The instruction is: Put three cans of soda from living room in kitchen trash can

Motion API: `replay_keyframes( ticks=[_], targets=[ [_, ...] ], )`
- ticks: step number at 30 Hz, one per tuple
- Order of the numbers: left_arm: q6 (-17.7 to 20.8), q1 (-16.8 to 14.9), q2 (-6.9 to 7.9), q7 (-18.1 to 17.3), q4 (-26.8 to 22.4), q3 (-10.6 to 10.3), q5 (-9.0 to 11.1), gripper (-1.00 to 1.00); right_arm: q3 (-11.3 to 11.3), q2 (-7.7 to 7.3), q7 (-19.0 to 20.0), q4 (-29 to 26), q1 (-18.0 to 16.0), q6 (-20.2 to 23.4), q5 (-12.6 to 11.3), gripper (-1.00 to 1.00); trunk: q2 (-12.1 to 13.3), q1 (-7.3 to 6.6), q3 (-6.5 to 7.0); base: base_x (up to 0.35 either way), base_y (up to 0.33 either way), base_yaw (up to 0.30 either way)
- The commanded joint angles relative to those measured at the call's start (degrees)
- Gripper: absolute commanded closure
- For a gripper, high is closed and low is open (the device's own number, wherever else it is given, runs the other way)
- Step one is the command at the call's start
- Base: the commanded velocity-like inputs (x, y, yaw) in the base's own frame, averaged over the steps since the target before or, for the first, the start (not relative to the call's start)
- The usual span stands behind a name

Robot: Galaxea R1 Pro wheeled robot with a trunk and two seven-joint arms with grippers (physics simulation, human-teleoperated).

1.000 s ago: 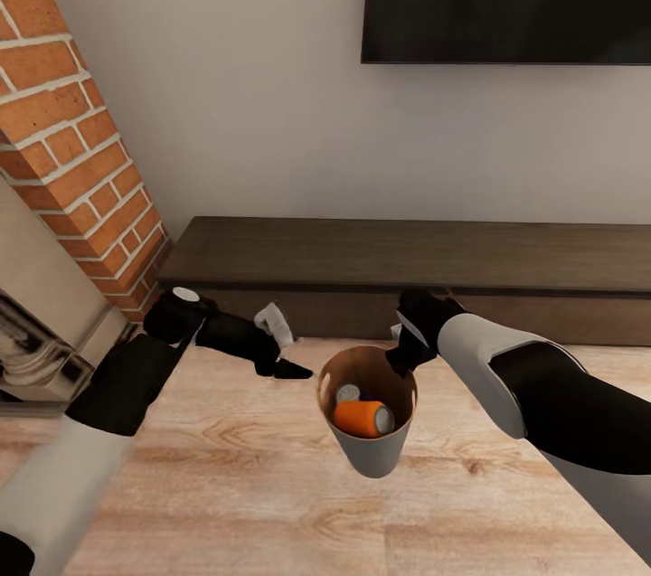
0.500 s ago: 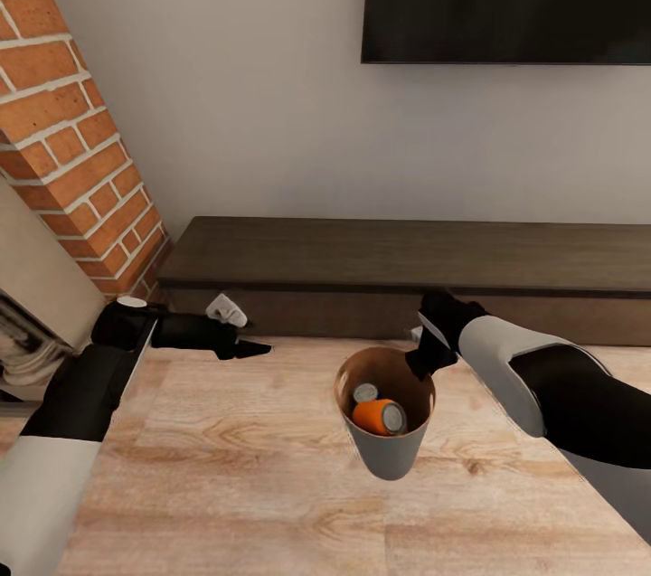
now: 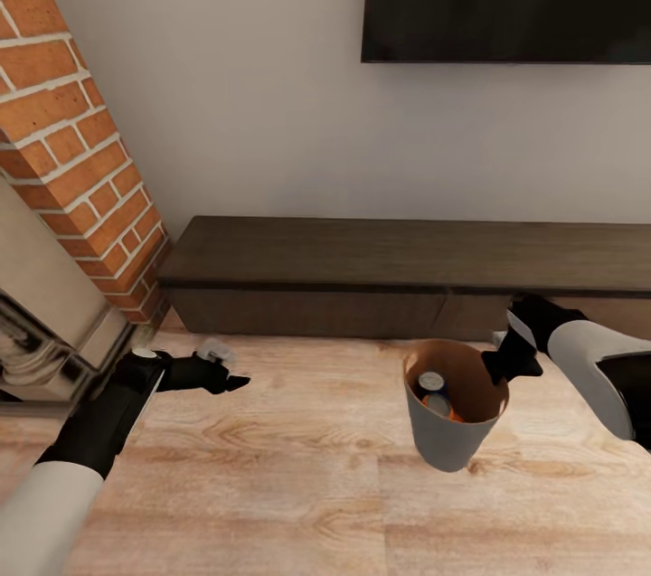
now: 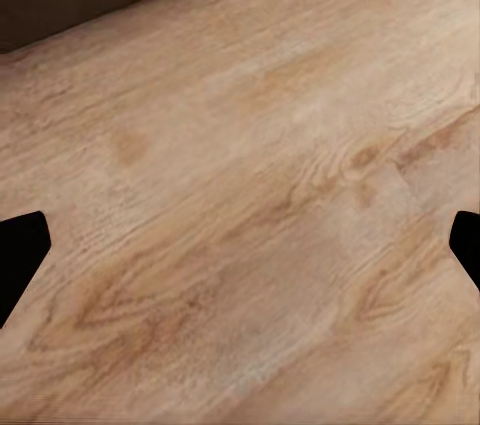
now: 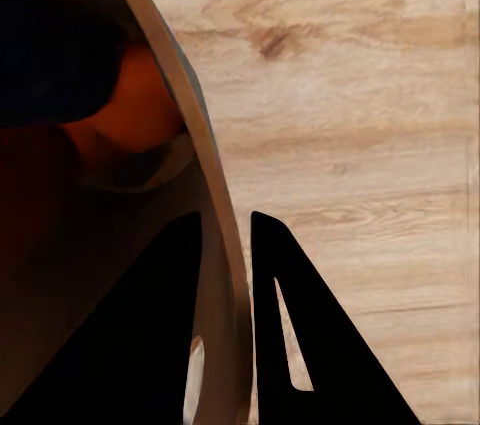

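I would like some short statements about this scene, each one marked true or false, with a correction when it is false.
1. The right gripper holds the trash can by its rim. True.
2. The trash can stands on the dark cabinet. False: it hangs above the wood floor, in front of the low cabinet.
3. Cans lie inside the trash can. True.
4. The left gripper holds an orange can. False: it is open and empty.
5. A brick fireplace stands by the robot's left arm. True.
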Motion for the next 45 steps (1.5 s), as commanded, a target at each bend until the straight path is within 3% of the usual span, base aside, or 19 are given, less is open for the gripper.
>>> replay_keyframes(
  ticks=[1, 6, 17, 21, 32, 45],
  targets=[
    [-0.74, 0.64, -0.09, 2.13, 0.20, 0.00, 0.19, -1.00, -0.92, -1.33, 0.30, 0.00, -0.03, 0.21, -1.97, 1.00, -0.42, 0.22, -0.18, 0.000, 0.000, 0.000],
    [-2.56, 2.16, -0.28, 4.28, 1.47, 0.05, 0.37, -1.00, -0.87, -2.52, 0.31, -0.03, -0.03, 0.21, -3.19, 1.00, -2.43, 1.32, -1.07, 0.000, 0.000, 0.000],
    [-7.94, 4.50, -0.93, 6.72, 3.67, 0.28, 0.67, -1.00, -0.89, -2.79, 0.23, -0.85, 0.12, 0.21, -3.49, 1.00, -6.84, 3.73, -3.05, 0.000, 0.000, 0.000],
    [-10.01, 5.52, -1.04, 8.29, 4.75, 1.57, 1.10, -1.00, -0.89, -2.67, 0.23, -1.05, 0.94, 0.21, -3.55, 1.00, -8.44, 4.61, -3.77, 0.000, 0.000, 0.000],
    [-10.72, 8.44, -1.48, 10.39, 4.71, 2.10, 1.40, -1.00, -2.78, -2.39, 0.23, -1.04, 3.78, -2.58, -6.44, 1.00, -12.85, 7.03, -5.74, 0.000, 0.000, 0.000],
    [-13.06, 8.78, -1.53, 11.07, 5.02, 2.07, 1.15, -1.00, -3.15, -2.55, 0.14, -1.09, 5.31, -2.92, -6.72, 1.00, -18.07, 9.88, -8.07, 0.000, 0.000, 0.000]
  ],
)
